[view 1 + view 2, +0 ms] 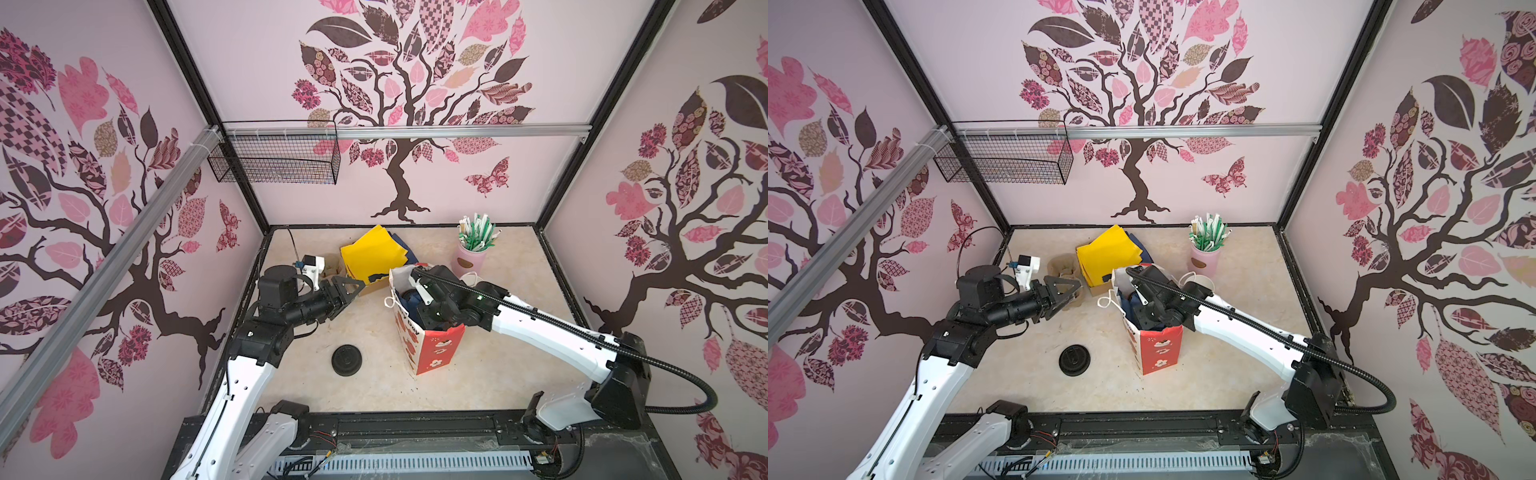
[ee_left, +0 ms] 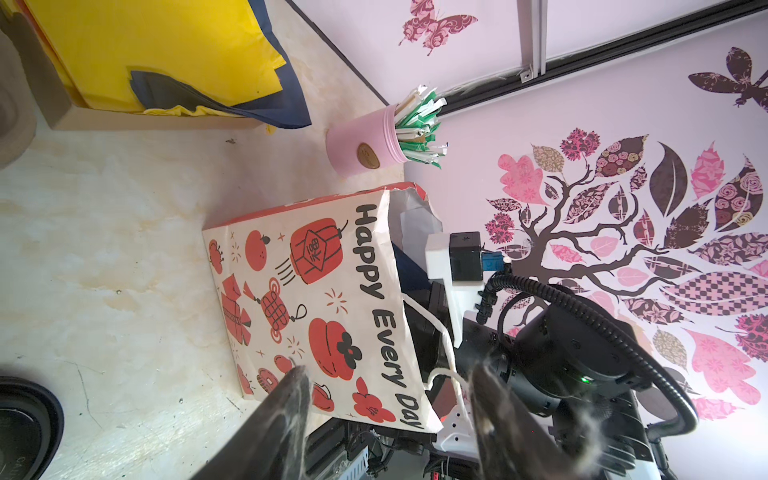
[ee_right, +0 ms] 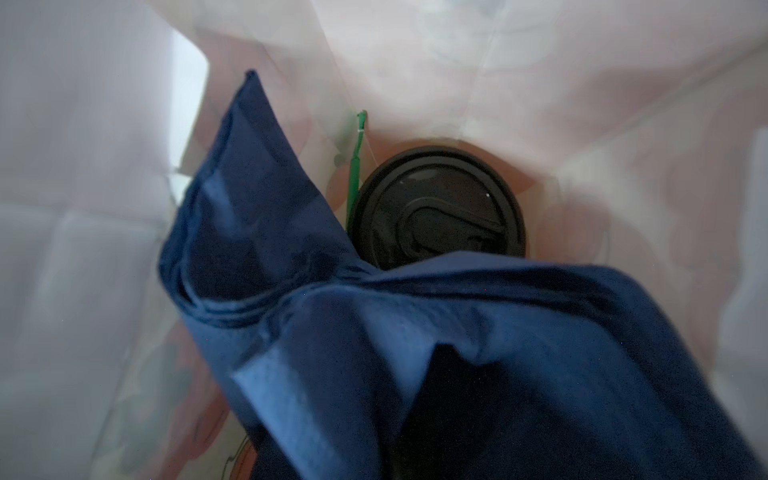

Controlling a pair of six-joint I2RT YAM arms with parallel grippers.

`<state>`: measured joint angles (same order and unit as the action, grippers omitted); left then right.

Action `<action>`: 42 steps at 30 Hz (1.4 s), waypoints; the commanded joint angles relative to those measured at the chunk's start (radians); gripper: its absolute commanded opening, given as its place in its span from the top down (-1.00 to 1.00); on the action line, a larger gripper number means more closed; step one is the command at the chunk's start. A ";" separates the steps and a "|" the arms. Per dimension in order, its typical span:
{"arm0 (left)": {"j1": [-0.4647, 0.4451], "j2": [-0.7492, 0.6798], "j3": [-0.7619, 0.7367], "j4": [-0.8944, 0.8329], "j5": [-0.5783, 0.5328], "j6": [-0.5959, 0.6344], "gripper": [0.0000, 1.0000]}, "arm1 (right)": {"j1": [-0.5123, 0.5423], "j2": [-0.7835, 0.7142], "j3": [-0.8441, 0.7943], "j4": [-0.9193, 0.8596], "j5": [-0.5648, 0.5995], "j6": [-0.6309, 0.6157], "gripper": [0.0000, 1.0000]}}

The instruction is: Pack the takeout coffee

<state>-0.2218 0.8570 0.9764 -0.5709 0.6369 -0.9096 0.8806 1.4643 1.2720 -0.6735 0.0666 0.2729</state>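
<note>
Left tool (image 2: 388, 370): shown spread wide in the left wrist view, with nothing between its two dark fingers (image 2: 293, 399). In both top views it is held above the table's left rear part, beside a brown cardboard carrier (image 1: 1063, 266).

Right tool (image 1: 422, 309): sunk into the bag's mouth in both top views. Its fingers are hidden by the bag and are not caught by the right wrist view, so whether it is wide or narrow cannot be told.

Takeout coffee cup (image 3: 440, 208): seen only in the right wrist view, as a round black sip lid down inside the paper bag, close against a bag wall. Its body is hidden.

Paper bag (image 1: 432, 353): stood upright near the table's middle. The words "Happy Every Day" are readable only in the left wrist view.

Blue napkin (image 3: 415, 332): draped inside the bag, over part of the cup's lid. What lies beneath it is hidden.

Green straw (image 3: 354, 183): stood just beside the lid, between it and the napkin.

Loose black lid (image 1: 347, 360): laid flat toward the table's front edge, left of the bag and apart from it.

Pink jar (image 1: 471, 259): placed near the rear edge, right of middle, and filled with wrapped straws.

Yellow napkins (image 1: 374, 253): stacked at the rear middle, behind the bag.
</note>
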 commanded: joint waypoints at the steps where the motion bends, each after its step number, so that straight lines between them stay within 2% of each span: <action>1: -0.002 -0.012 -0.032 -0.010 -0.023 0.002 -0.28 | 0.003 0.024 0.020 -0.028 0.045 0.001 0.65; 7: -0.002 -0.009 -0.037 0.008 -0.029 -0.002 -0.28 | 0.003 -0.033 0.075 -0.015 0.037 -0.037 0.17; 12: -0.001 0.005 -0.040 0.031 -0.029 -0.002 -0.28 | 0.003 -0.076 0.117 -0.021 0.030 -0.034 -0.05; 23: -0.002 0.008 -0.035 0.043 -0.079 -0.001 -0.28 | 0.003 -0.136 0.278 -0.071 0.064 -0.052 -0.10; 29: -0.001 0.025 -0.018 0.033 -0.145 0.016 -0.28 | 0.003 -0.217 0.307 -0.069 0.171 -0.046 -0.07; 32: -0.001 0.031 0.007 -0.023 -0.250 0.050 -0.27 | 0.003 -0.277 0.290 -0.069 0.333 -0.016 0.01; 35: -0.001 0.024 0.019 -0.090 -0.444 0.092 -0.26 | -0.029 -0.340 0.237 -0.084 0.551 0.005 0.00; 36: 0.000 0.019 0.018 -0.115 -0.539 0.103 -0.26 | -0.076 -0.359 0.220 -0.091 0.591 0.014 0.00; 38: 0.001 0.007 0.000 -0.139 -0.710 0.126 -0.25 | -0.219 -0.403 0.148 -0.051 0.596 0.022 0.04; 40: 0.002 -0.008 -0.037 -0.150 -0.900 0.135 -0.24 | -0.395 -0.460 0.021 0.059 0.534 0.035 0.04; 42: 0.003 -0.026 -0.092 -0.115 -1.043 0.167 -0.24 | -0.568 -0.512 -0.140 0.210 0.480 0.045 0.03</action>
<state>-0.2214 0.8597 0.9421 -0.6724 -0.0856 -0.8062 0.4541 0.9943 1.2655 -0.5945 0.5335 0.2890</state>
